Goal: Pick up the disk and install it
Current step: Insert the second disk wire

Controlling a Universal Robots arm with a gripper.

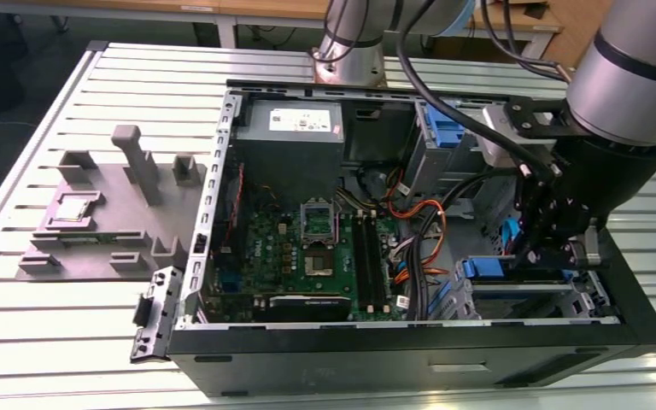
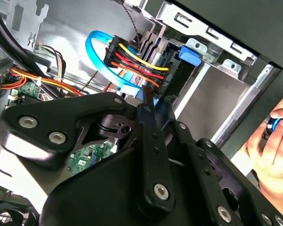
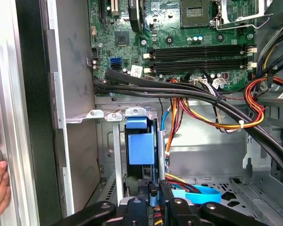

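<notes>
Exterior view: one end effector [image 1: 553, 256] over one disk [image 1: 519, 272].

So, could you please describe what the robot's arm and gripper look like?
The arm is a thick silver-grey cylinder with black bands, and black cables run along it. The gripper is matte black, built of flat angular linkage plates joined by round silver screws.

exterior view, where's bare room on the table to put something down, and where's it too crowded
Free: the slatted table in front of the grey fixture block, and the strip beyond it toward the far edge. Crowded: the open computer case, with the motherboard and orange cables, and its drive-bay corner, where the end effector sits by the blue-railed disk.
</notes>
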